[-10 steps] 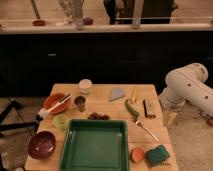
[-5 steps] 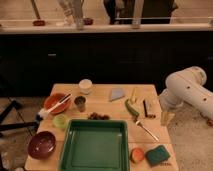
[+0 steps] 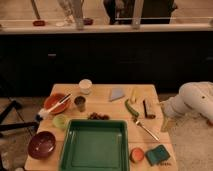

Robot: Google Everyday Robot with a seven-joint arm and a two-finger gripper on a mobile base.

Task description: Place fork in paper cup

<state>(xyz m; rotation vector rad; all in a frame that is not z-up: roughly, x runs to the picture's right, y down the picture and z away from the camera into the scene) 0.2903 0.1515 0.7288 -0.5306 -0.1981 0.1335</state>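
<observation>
1. Since the earlier frames the white arm (image 3: 192, 100) has sunk a little at the right side of the worktop (image 3: 105, 102). Its claw (image 3: 166, 124) now hangs lower, by the worktop's right edge. Nothing lying on the worktop has shifted.
2. The claw is released and grasps nothing. It hangs just to the right of the fork, apart from it.
3. The fork (image 3: 146, 129) lies flat and slanted on the bare wood, just off the back-right corner of the green tray (image 3: 95, 122). It lies in front of the green pepper (image 3: 131, 108) and the dark flat bar (image 3: 149, 108), and behind the green sponge (image 3: 158, 155).
4. The paper cup (image 3: 85, 86) stands upright near the back-left of the worktop, well apart from the fork.
5. A smaller dark metal cup (image 3: 79, 103) stands just in front of the paper cup.
6. Left of the dark cup, a white-handled brush (image 3: 50, 109) rests across an orange bowl (image 3: 51, 100).
7. A lime-green bowl (image 3: 60, 121) sits beside the tray's back-left corner, and a maroon bowl (image 3: 41, 145) sits nearer the front.
8. A small orange round thing (image 3: 137, 154) lies between the tray and the sponge.
</observation>
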